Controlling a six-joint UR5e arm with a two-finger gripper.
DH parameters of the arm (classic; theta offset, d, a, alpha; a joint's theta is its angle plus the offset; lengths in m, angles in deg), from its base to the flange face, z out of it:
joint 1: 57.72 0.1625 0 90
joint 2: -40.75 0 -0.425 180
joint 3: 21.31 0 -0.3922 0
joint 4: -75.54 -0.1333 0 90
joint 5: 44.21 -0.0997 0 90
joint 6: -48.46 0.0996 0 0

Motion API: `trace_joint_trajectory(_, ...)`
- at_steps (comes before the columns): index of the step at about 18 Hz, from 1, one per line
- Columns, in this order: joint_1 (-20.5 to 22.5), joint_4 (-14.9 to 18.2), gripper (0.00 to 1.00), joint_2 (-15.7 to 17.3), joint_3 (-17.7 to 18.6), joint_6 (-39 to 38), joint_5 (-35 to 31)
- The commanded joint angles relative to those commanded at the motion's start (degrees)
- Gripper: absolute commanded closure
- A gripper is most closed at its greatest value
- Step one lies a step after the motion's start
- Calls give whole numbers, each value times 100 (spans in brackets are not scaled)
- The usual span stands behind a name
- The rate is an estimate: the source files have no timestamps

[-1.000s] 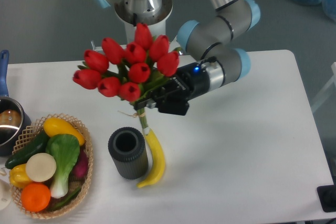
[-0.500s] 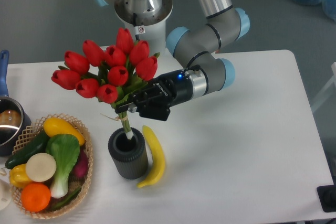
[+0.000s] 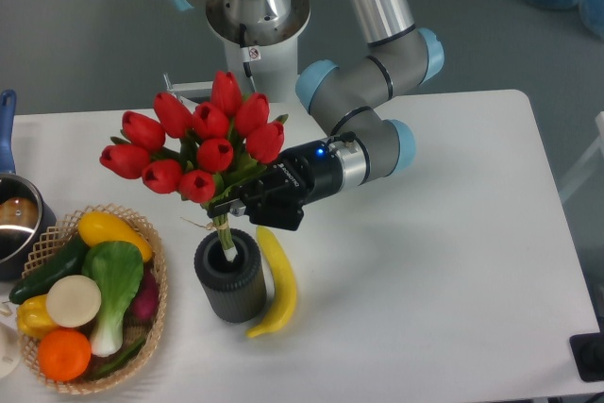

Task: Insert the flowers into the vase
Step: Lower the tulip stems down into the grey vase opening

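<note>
The flowers (image 3: 198, 143) are a bunch of red tulips with green leaves, held tilted to the left. Their tied stems reach down into the round mouth of the vase (image 3: 229, 276), a short dark ribbed cylinder standing upright on the white table. My gripper (image 3: 238, 203) is shut on the stems just under the leaves, right above the vase's rim. The fingertips are partly hidden by the leaves.
A yellow banana (image 3: 276, 280) lies against the vase's right side. A wicker basket (image 3: 151, 313) with vegetables and fruit, among them a bok choy (image 3: 115, 282), stands at the left. A metal pot (image 3: 14, 224) with a blue handle is at the left edge.
The gripper carried the flowers left from above the banana to over the vase, then lowered them, so the stem ends now sit inside the vase's mouth.
</note>
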Motion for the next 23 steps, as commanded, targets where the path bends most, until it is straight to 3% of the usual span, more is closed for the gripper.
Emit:
trace_joint_trajectory(12,0,0,79,-185,352,431,0)
trace_joint_trajectory(23,0,9,78,-422,422,580,-62)
